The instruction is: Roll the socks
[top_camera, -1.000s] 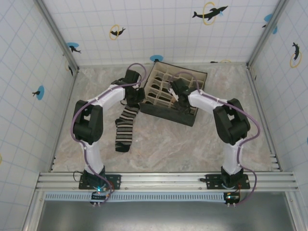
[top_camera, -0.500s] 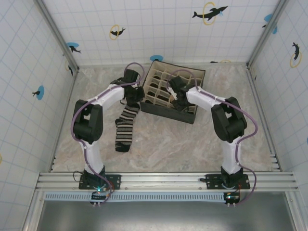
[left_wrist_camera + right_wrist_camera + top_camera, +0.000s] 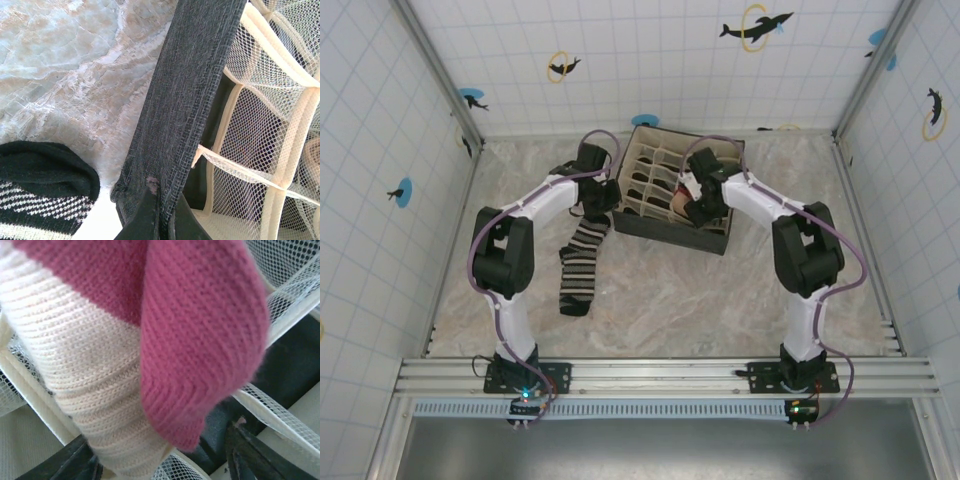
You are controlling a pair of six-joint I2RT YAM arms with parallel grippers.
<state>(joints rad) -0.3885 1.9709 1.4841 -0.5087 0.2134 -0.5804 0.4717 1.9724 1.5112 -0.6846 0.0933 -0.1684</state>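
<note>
Evidently the right gripper (image 3: pixel 164 452) stands with its fingers wide apart on either side of the peach sock (image 3: pixel 100 365). The sock is a rolled bundle with its dark red end folded over, and it appears to sit in a mesh cell of the organizer (image 3: pixel 665 230), upper centre of the top view. The left gripper (image 3: pixel 161 212), at the bottom edge of its wrist view, is pinched together on the organizer's dark outer wall. The black striped sock (image 3: pixel 582 265) lies flat and unrolled on the table (image 3: pixel 650 300), left of centre. I judge one sock done and one left.

Marble table (image 3: pixel 720 290): striped sock (image 3: pixel 582 265), seemingly fabric organizer (image 3: pixel 665 232)
</note>
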